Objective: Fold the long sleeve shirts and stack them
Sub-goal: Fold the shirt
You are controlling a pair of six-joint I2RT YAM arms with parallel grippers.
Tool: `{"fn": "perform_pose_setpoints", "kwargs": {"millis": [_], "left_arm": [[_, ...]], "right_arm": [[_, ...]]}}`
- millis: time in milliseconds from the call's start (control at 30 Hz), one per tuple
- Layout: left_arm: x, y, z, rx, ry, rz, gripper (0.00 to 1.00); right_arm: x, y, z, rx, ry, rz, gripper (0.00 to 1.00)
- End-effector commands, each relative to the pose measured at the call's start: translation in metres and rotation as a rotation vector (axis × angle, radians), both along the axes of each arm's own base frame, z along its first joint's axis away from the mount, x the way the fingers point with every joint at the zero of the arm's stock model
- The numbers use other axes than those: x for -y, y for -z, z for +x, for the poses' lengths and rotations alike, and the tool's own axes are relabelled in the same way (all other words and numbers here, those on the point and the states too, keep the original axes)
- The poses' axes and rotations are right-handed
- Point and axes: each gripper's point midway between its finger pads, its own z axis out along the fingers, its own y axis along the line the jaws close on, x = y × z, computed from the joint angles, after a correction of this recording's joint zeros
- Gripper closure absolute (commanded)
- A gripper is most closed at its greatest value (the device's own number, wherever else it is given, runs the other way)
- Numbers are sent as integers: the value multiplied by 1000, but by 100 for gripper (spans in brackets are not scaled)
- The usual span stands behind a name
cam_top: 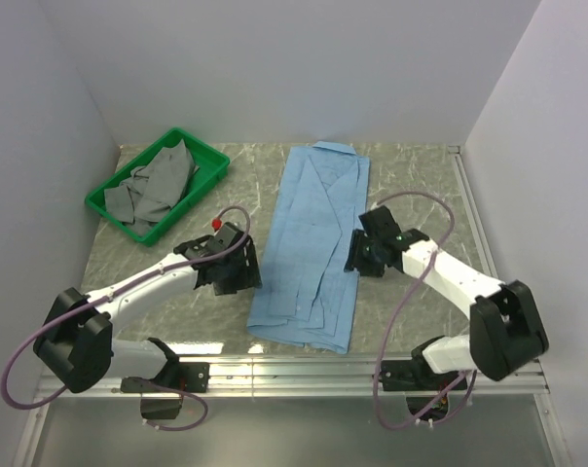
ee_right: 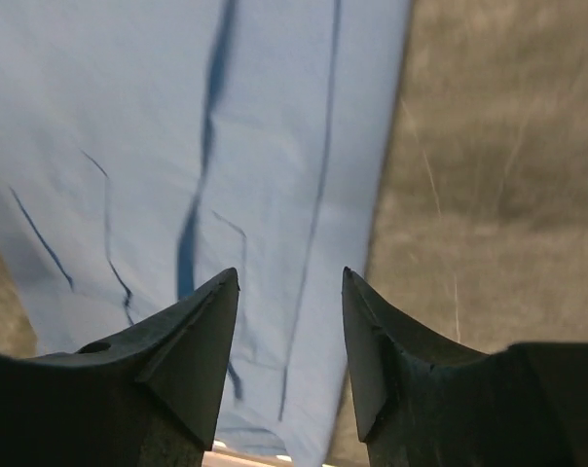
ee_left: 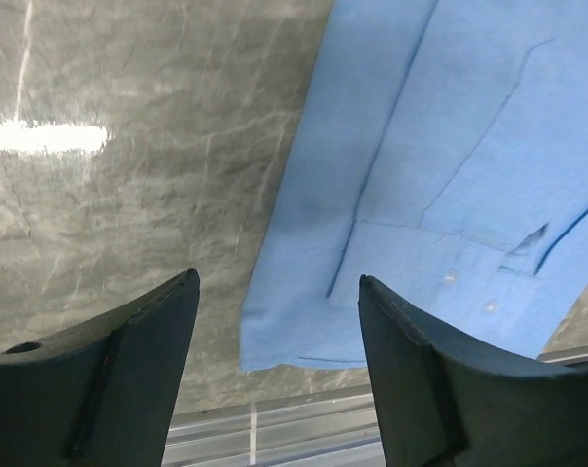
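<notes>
A light blue long sleeve shirt [cam_top: 313, 243] lies on the table folded lengthwise into a narrow strip, collar at the far end, hem near the front edge. My left gripper [cam_top: 238, 275] is open and empty, just left of the shirt's near left corner; its wrist view shows the hem corner of the shirt [ee_left: 440, 165] between its fingers [ee_left: 148, 331] and small white buttons to the right of them. My right gripper [cam_top: 357, 255] is open and empty above the shirt's right edge; the shirt [ee_right: 177, 126] fills the left of its view.
A green bin [cam_top: 158, 183] holding grey cloth [cam_top: 156, 187] stands at the far left. White walls close in on the left, back and right. A metal rail [cam_top: 304, 368] runs along the table's front edge.
</notes>
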Motion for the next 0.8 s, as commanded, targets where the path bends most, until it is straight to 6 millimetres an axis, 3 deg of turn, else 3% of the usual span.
{"fn": "perform_pose_setpoints", "kwargs": {"millis": [0, 100, 267, 567, 767], "left_arm": [[-4, 12, -18, -73, 1, -6, 28], [-2, 19, -32, -120, 34, -30, 28], [-6, 36, -54, -191, 69, -28, 29], [3, 45, -58, -224, 106, -46, 35], [12, 45, -57, -247, 142, -61, 46]], "right_arm": [[-1, -1, -30, -29, 7, 66, 46], [3, 9, -60, -83, 4, 97, 44], [12, 17, -87, -133, -16, 86, 41], [-12, 33, -95, -214, -84, 180, 47], [-24, 40, -102, -274, -124, 215, 47]]}}
